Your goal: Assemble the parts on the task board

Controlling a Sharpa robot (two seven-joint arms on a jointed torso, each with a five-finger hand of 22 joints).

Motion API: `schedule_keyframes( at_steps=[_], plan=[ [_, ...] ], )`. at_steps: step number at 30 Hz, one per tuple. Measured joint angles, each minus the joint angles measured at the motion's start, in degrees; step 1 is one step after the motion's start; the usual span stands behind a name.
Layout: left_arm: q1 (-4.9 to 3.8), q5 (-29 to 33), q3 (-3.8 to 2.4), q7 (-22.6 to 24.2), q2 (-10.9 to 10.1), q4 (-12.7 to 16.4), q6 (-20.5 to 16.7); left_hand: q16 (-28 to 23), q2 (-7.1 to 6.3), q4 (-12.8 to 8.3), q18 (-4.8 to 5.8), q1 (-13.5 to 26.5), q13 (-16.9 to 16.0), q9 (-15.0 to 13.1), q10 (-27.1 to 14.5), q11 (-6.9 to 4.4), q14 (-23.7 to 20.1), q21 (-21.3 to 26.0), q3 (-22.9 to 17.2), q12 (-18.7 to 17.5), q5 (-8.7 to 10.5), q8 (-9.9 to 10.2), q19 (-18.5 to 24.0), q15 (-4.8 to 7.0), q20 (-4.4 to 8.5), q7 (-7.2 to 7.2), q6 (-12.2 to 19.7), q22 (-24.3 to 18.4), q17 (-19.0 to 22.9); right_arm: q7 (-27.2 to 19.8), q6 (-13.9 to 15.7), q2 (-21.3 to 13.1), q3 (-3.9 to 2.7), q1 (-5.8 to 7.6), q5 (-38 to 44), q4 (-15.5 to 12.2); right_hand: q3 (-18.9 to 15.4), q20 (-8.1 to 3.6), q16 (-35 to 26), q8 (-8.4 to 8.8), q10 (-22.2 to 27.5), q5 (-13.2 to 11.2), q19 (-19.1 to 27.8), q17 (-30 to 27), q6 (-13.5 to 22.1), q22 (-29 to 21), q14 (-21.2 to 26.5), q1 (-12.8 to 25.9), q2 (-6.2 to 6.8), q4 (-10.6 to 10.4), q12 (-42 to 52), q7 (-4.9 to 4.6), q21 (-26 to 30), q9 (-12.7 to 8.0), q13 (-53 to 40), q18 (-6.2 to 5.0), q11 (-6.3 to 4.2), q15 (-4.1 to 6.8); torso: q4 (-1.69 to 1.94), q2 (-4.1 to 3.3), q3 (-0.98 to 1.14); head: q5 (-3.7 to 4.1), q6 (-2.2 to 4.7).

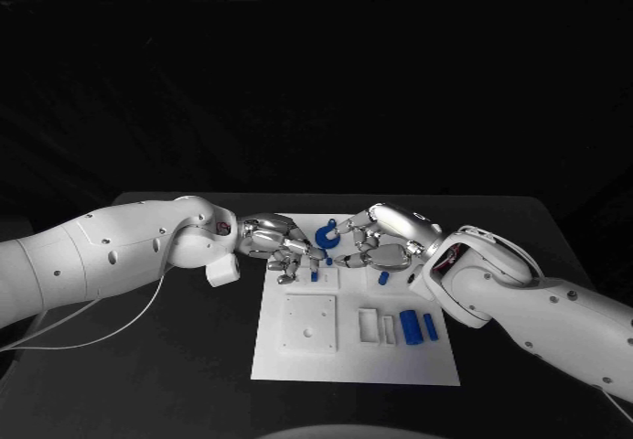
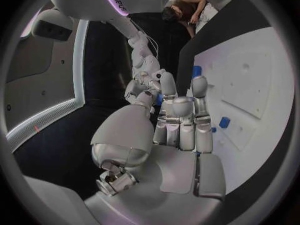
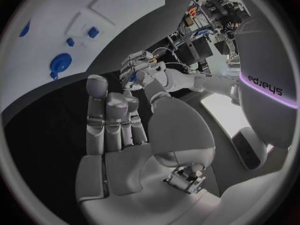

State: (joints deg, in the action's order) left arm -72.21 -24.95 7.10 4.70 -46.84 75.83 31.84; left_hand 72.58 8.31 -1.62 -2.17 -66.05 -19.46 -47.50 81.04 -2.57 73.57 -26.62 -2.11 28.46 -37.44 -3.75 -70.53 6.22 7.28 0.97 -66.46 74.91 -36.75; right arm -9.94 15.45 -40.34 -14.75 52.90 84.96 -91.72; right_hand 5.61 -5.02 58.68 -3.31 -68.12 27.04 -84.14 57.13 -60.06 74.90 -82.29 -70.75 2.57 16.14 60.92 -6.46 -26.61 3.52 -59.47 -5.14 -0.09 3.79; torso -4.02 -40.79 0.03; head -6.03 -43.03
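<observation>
The white task board (image 1: 356, 352) lies in the middle of the table. Above its far end, my left hand (image 1: 277, 242) pinches a small blue part (image 1: 326, 236) between thumb and a finger. In the right wrist view that part (image 3: 133, 77) sits at the left hand's (image 3: 142, 71) fingertips. My right hand (image 1: 380, 236) hovers just across from it, fingers apart and its palm (image 3: 131, 160) empty. Two blue bars (image 1: 411, 325) lie at the board's near right, and blue pegs (image 1: 381, 274) stand further up. A round blue part (image 3: 60, 63) rests on the board.
A raised white square plate (image 1: 310, 322) and two white slots (image 1: 368, 325) occupy the board's near half. Black table (image 1: 198, 366) surrounds the board on all sides. A white cable (image 1: 92, 320) trails from my left arm.
</observation>
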Motion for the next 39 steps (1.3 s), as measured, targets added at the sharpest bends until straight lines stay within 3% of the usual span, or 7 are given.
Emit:
schedule_keyframes(
  at_steps=[14,21,27,39],
  plan=[
    [0.00,-0.1,0.00,0.0,0.1,0.6,0.2,0.2,0.08,-0.1,0.00,-0.1,0.0,0.0,-0.2,-0.18,0.0,-0.2,0.0,0.1,0.20,0.0,0.0,-0.01,0.00,0.16,0.2,0.0,0.2,-0.5,-0.8,0.4,0.13,-0.01,-1.0,-0.4,-1.3,0.00,0.0,0.00,0.0,0.3,0.0,0.0,0.2,0.0,0.0,0.7,-0.70,-0.2,0.0,0.20,0.0,0.0,-0.1,0.00,0.00,0.00,-0.01,-0.01,0.04,-0.01,-0.21],
    [0.00,-0.2,0.00,0.0,0.2,0.6,0.2,0.2,0.14,-0.1,0.00,-0.1,0.0,0.0,-0.2,-0.19,0.0,-0.2,0.0,0.1,0.00,0.0,0.0,-0.01,0.00,0.10,0.1,0.0,0.2,-0.6,-1.2,0.8,0.20,-0.01,-1.4,-0.4,-1.3,0.00,0.0,0.00,0.0,0.2,0.0,0.1,-0.1,0.0,0.0,1.3,-1.74,-0.2,0.0,0.51,0.0,0.0,-0.3,0.00,0.00,0.00,0.00,-0.02,0.01,0.03,-0.29],
    [0.00,-0.2,0.00,0.0,0.2,0.7,0.2,0.4,0.14,-0.1,0.00,-0.1,0.0,0.0,-0.2,-0.19,0.0,-0.4,0.0,0.1,0.00,0.0,0.0,-0.01,0.00,0.07,0.1,0.0,0.2,-0.6,-1.7,0.9,0.34,-0.01,-1.6,-0.2,-1.2,0.00,0.0,0.00,-0.3,-0.4,0.0,0.1,-2.1,0.0,0.0,1.5,-1.98,-0.1,0.0,0.84,0.0,0.1,-0.5,0.00,-0.10,0.00,0.01,-0.02,0.00,0.02,-0.40],
    [-0.01,-0.3,0.00,0.0,0.2,0.7,0.2,0.4,0.13,-0.1,0.00,-0.1,0.0,0.0,-0.2,-0.18,0.0,-0.4,0.0,0.1,0.00,0.2,0.0,-0.01,0.00,0.05,0.1,0.0,0.3,-0.6,-2.4,1.0,0.47,-0.01,-1.7,0.1,-0.8,-0.21,0.0,0.00,-0.3,-0.6,0.2,0.2,-2.7,0.0,0.2,1.5,-1.98,-0.1,0.0,1.07,0.0,0.1,-0.5,0.00,-0.11,0.21,0.01,-0.02,-0.01,-0.12,-0.64]
  ],
)
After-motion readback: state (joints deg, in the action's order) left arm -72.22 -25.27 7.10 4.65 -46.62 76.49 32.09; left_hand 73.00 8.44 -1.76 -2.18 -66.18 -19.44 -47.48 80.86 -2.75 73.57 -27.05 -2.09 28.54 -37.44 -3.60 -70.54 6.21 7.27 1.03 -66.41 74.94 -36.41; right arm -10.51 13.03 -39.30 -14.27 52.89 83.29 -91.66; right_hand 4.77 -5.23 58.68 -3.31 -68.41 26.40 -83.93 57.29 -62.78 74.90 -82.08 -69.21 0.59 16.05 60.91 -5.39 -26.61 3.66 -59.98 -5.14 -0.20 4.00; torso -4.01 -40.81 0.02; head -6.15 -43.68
